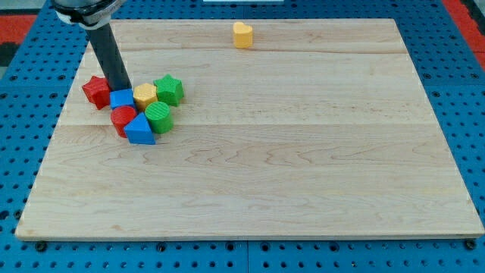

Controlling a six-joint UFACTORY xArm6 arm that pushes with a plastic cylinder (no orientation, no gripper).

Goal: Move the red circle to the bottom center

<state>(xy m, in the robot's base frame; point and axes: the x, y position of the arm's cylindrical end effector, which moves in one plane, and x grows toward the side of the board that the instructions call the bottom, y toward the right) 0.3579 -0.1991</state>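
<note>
No gripping end effector is fitted. With my tip behind the blue cube, the red circle risks being shoved along with its packed neighbours.

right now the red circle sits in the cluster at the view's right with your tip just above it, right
Not quite: the camera view shows the cluster at the view's left, not right. The red circle sits there among the other blocks, and my tip is just above it, by the blue cube.
</note>
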